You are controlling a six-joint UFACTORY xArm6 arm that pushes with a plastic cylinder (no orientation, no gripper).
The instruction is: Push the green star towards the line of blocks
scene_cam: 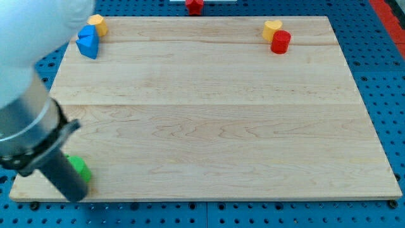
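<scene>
The green star [80,169] sits at the board's bottom left corner, partly hidden behind my rod. My tip [75,196] rests just below and left of the star, touching or nearly touching it. At the top left, a blue block [88,43] and a yellow block [97,24] stand close together. At the top right, a yellow heart [272,28] sits against a red cylinder [280,42]. A red block [194,5] lies just past the board's top edge.
The wooden board [215,126] lies on a blue perforated table [386,95]. My arm's large blurred white and grey body [25,76] covers the view's left side and hides part of the board's left edge.
</scene>
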